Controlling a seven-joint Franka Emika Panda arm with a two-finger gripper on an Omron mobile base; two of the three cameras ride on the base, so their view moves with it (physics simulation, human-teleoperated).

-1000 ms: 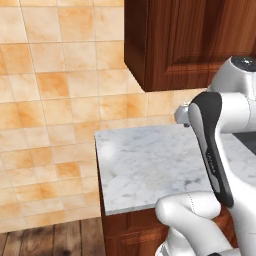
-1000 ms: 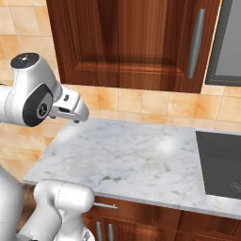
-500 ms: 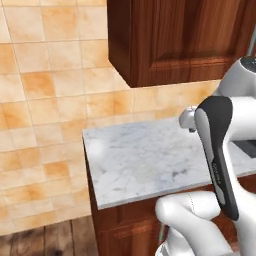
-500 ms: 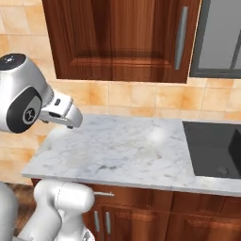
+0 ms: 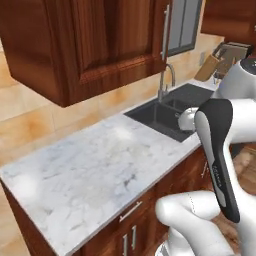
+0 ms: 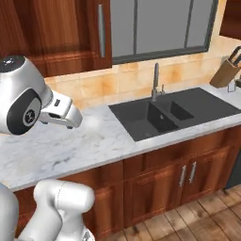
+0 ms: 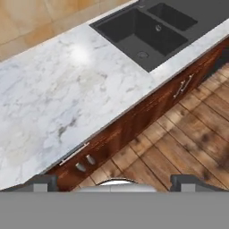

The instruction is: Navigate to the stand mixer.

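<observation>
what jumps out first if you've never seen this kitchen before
The dark double-basin sink sunk into the white marbled countertop draws the eye first, with a slim metal faucet standing behind it. Above hang dark reddish wooden wall cabinets, and a tan wooden knife block sits on the counter at the far right.

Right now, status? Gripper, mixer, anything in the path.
Gripper holds nothing; open or shut unclear. Facing marble counter and dark sink with faucet. Knife block far right. Floor along the cabinets looks bare.
</observation>
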